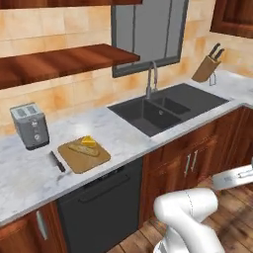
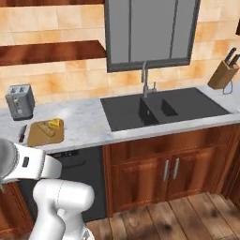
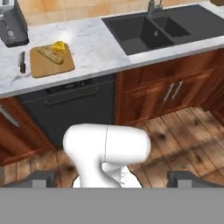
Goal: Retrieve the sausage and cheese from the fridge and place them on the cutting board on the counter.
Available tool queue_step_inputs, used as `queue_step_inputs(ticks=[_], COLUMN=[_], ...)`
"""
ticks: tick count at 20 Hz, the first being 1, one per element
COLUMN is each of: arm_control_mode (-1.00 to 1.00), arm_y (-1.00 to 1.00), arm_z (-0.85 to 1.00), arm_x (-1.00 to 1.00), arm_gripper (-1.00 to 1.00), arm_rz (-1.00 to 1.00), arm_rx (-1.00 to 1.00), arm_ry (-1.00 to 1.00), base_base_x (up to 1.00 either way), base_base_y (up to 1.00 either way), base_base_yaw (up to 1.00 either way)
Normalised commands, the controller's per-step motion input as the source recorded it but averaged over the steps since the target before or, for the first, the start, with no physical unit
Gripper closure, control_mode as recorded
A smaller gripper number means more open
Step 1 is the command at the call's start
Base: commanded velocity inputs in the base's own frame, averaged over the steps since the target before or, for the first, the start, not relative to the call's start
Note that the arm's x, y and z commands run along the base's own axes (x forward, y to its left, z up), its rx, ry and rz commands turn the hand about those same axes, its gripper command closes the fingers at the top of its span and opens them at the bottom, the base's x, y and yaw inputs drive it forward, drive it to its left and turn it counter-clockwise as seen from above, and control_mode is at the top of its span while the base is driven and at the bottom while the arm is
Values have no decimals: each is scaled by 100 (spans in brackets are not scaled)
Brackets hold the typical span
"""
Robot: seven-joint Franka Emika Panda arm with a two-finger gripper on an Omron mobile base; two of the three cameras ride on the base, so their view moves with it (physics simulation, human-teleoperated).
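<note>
**Cheese and sausage lying on the board, pincer spread wide and empty**

The gripper (image 3: 112, 178) is seen with its two fingertips (image 3: 37, 178) set far apart, nothing held between them, well back from the counter (image 3: 96, 48) and above the wooden floor. Far ahead of the pincer and to its left, the cutting board (image 3: 48, 65) lies on the counter. On it rests the cheese (image 3: 58, 46), with the sausage (image 3: 49, 54) just beside it. A knife (image 3: 22, 62) lies left of the board, a toaster (image 3: 12, 27) beyond. The sink (image 3: 153, 30) is ahead to the right.
</note>
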Motion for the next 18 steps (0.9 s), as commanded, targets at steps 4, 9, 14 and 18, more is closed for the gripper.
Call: queue_step_inputs(ticks=[4,9,14,18], arm_control_mode=[100,100,100,100], arm_y=[0,0,0,0], arm_z=[0,0,0,0], arm_x=[0,0,0,0], arm_gripper=[-100,-100,-100,-100], arm_rz=[0,0,0,0], arm_rx=[0,0,0,0], arm_ry=[0,0,0,0], base_base_x=[-3,-5,-3,-2], base_base_y=[0,-3,-13,-22], base_base_yaw=[-100,-97,-95,-93])
